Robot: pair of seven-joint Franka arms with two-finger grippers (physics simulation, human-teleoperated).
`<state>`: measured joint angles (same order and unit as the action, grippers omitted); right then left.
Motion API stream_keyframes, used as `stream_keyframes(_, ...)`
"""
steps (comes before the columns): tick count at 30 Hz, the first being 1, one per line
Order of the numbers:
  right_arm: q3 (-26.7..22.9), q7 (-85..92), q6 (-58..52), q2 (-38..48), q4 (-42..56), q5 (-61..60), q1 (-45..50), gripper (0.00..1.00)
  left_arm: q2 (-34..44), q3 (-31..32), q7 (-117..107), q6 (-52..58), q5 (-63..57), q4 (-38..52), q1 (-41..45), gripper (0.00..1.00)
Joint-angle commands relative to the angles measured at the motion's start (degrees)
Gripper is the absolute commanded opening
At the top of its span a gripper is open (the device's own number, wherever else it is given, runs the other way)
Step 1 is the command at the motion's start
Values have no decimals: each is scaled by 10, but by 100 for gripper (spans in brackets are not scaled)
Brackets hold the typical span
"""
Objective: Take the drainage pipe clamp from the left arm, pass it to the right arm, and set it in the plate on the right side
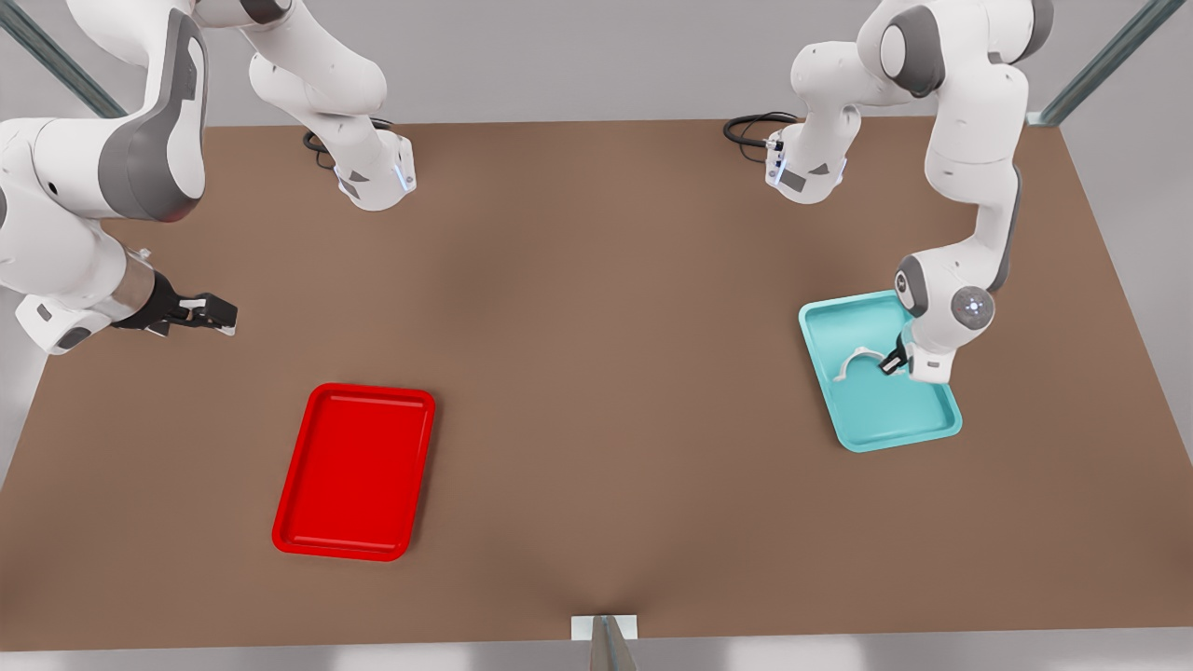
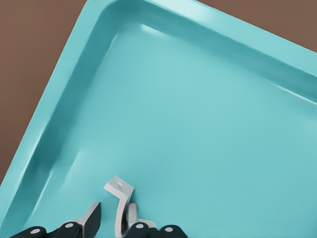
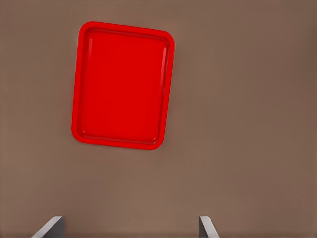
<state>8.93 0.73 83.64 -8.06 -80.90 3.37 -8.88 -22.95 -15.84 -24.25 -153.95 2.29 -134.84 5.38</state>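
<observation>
The step in hand is the first pickup: the left claw (image 1: 897,362) is down inside the teal tray (image 1: 909,424) on the front view's right, its fingers (image 2: 90,218) straddling one end of the drainage pipe clamp (image 1: 856,359). In the left wrist view the clamp's (image 2: 120,198) strap stands between the two pads with a flat foot tab beyond them, and a small gap shows on one side, so the claw looks parted and not yet squeezed; that is a judgement, as the pads sit at the frame's edge. The clamp rests on the tray floor. The next move calls for closing on the strap, lifting clear of the tray rim, and carrying it toward the middle of the table (image 1: 596,373) for the handover. The right claw (image 1: 219,317) waits open above the table on the front view's left, near the red plate (image 1: 289,536), which lies below it in the right wrist view (image 3: 77,134). Counted: two arms, two trays, one clamp.
</observation>
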Motion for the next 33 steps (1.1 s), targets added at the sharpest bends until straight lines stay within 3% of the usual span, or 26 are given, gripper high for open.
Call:
stream_keyframes(1,0,2,-1,1,0,0,0,100,-1,0,13,-12,7,0,0,33)
stream_keyframes(2,0,2,-1,0,0,0,0,100,-1,0,12,-12,8,0,0,21)
stream_keyframes(11,0,2,-1,-1,1,0,0,100,24,0,7,8,9,8,6,21)
stream_keyframes(16,0,2,-1,-1,1,0,0,100,120,19,4,77,17,27,6,21)
stream_keyframes(18,0,2,-1,-1,2,0,1,100,122,74,-21,156,72,105,16,21)
stream_keyframes(21,1,0,-1,-1,3,0,1,100,83,92,-275,206,77,237,173,21)
stream_keyframes(23,5,-1,-1,-1,4,0,1,100,-15,92,-448,255,82,399,265,21)
stream_keyframes(26,7,-30,3,-15,22,-33,9,100,-97,92,-589,255,117,512,339,21)
stream_keyframes(33,13,-170,64,-84,44,-65,64,100,-141,121,-802,218,126,568,369,21)
